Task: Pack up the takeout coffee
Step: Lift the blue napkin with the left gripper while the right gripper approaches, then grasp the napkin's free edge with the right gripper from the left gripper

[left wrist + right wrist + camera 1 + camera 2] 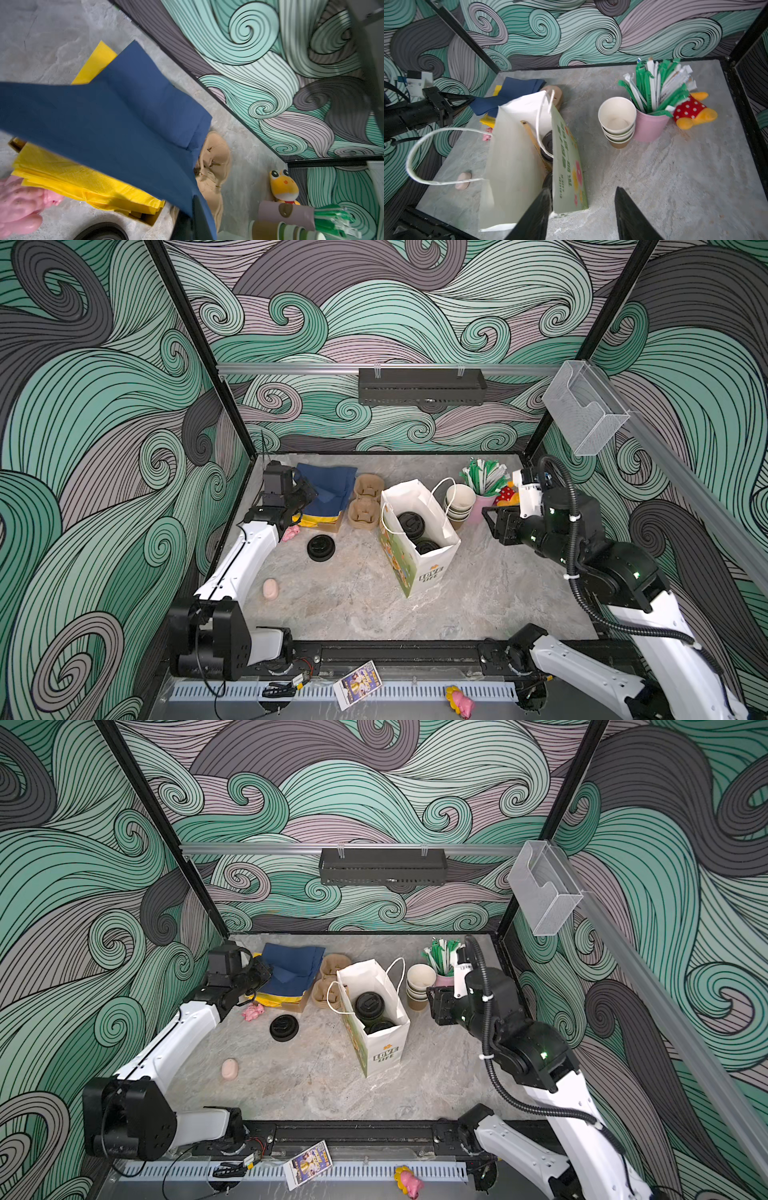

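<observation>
A white paper bag (419, 568) stands open mid-table. Inside it, two cups of takeout coffee with black lids (409, 522) (380, 1026) sit in a brown carrier. A stack of empty green-patterned cups (459, 499) (617, 122) stands right of the bag. A loose black lid lies left of the bag. My left gripper (305, 491) (194, 209) is at the back left, shut on the edge of a blue napkin (108, 116), which is lifted off its pile. My right gripper (490, 522) (583, 188) hangs open and empty beside the bag, in front of the cup stack.
Brown pulp carriers (365, 502) lie left of the bag. Yellow napkins (316, 520) sit under the blue ones. A pink cup of straws (484, 489) and a plush toy (691, 112) stand back right. A pink toy (291, 533) and a pink oval (270, 588) lie on the left.
</observation>
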